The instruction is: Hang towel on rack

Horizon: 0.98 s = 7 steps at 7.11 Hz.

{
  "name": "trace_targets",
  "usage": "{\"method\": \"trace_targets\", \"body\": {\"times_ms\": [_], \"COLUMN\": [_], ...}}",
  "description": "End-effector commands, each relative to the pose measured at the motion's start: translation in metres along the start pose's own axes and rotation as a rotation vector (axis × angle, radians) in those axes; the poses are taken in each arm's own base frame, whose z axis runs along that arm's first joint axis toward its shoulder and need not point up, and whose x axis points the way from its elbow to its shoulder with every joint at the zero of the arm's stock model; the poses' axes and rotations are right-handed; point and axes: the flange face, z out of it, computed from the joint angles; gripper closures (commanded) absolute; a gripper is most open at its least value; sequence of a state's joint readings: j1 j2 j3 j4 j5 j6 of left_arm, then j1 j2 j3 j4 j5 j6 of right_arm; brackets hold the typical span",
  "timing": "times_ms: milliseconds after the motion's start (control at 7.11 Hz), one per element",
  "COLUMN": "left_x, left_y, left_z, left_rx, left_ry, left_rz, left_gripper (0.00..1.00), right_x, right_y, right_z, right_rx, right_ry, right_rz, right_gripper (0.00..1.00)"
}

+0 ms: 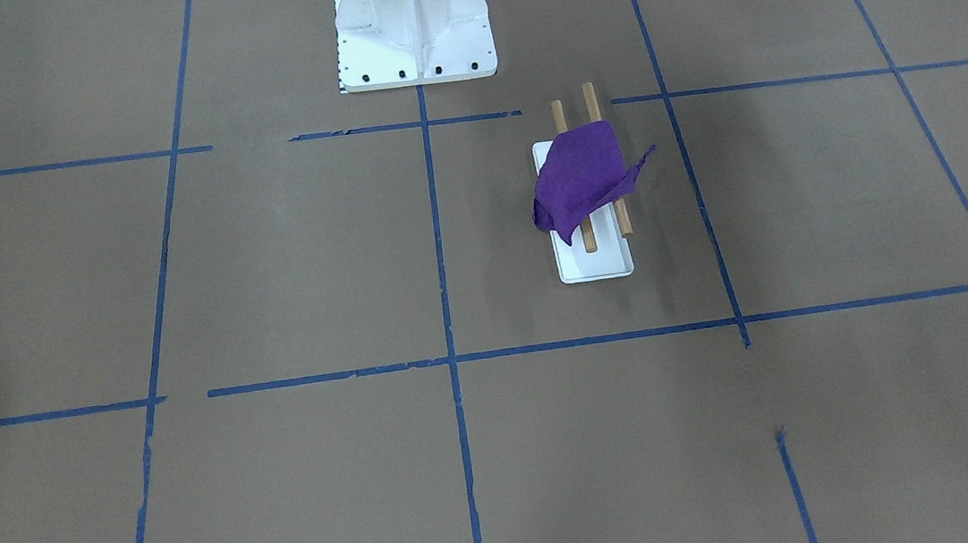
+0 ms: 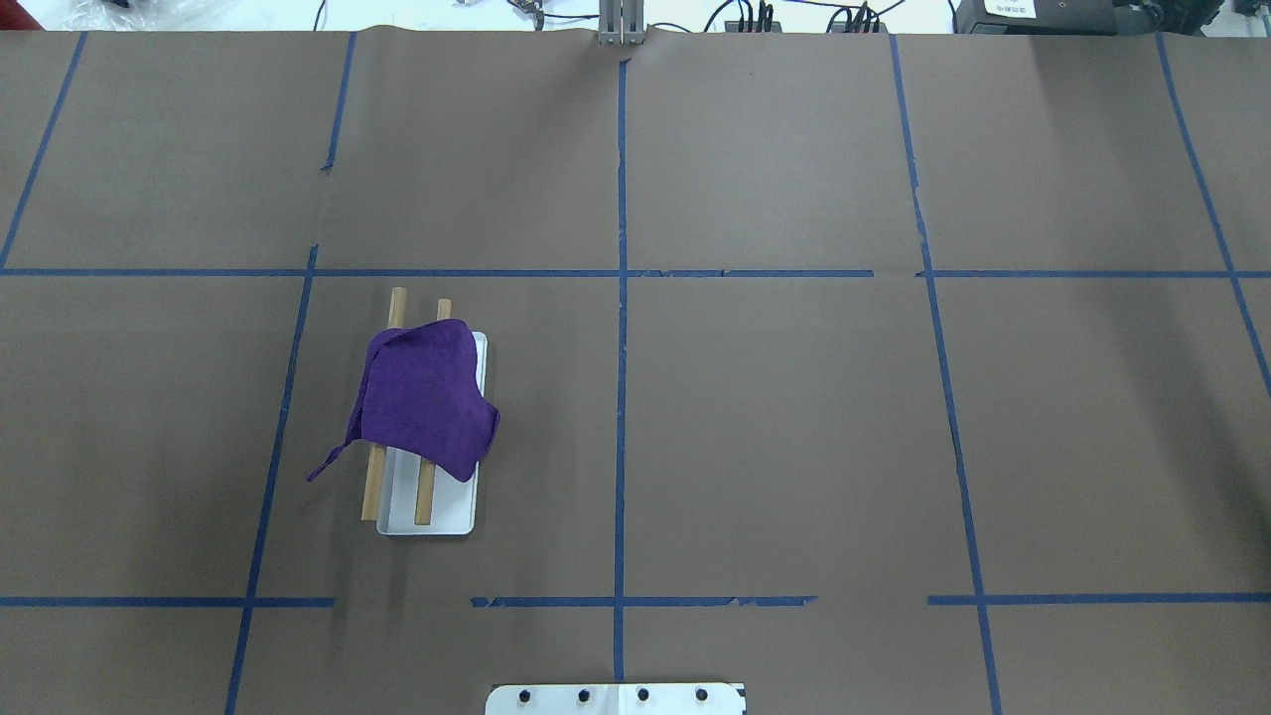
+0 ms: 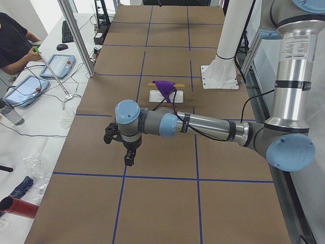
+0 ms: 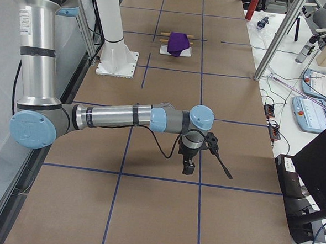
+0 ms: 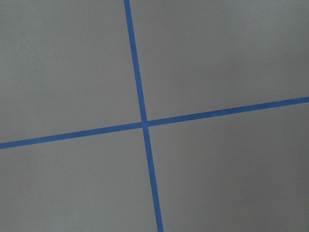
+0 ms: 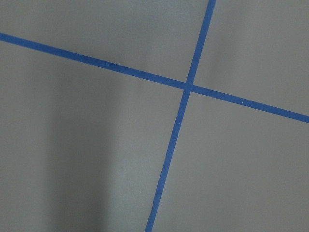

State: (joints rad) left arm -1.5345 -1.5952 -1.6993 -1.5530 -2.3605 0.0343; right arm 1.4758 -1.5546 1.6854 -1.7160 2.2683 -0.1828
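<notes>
A purple towel lies draped over the two wooden dowels of the rack, one corner hanging off to the side. It also shows in the overhead view on the rack at left of centre. My left gripper hangs over the table far from the rack, and I cannot tell if it is open or shut. My right gripper hangs over the table's other end, and I cannot tell its state either. Neither holds the towel. Both wrist views show only brown paper and blue tape.
The large white bolted pedestal stands near the rack, on the robot's side. Blue tape lines grid the brown table. An operator sits beside a side table with tablets. A slanted metal post stands at the table's edge.
</notes>
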Motion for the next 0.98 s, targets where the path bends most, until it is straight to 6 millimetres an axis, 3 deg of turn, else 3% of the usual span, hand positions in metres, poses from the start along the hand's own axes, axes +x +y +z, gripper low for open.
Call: {"method": "trace_targets", "body": {"times_ms": [0,844], "left_x": [-0.0016,-0.0011], "left_y": [0.0063,0.007], "left_z": [0.0071,0.0077], "left_rx": [-0.011,-0.013], "left_ry": [0.051,0.052], "left_rz": [-0.011,-0.011], "left_gripper": [0.0,0.0], "right_x": [-0.0002,-0.0005], "right_y": [-0.0002,0.0004], "right_z": [0.0019,0.003], "right_rx": [-0.001,-0.001], "right_ry": [-0.018,-0.03], "right_rz": [0.002,0.004], "right_gripper": [0.0,0.0]}}
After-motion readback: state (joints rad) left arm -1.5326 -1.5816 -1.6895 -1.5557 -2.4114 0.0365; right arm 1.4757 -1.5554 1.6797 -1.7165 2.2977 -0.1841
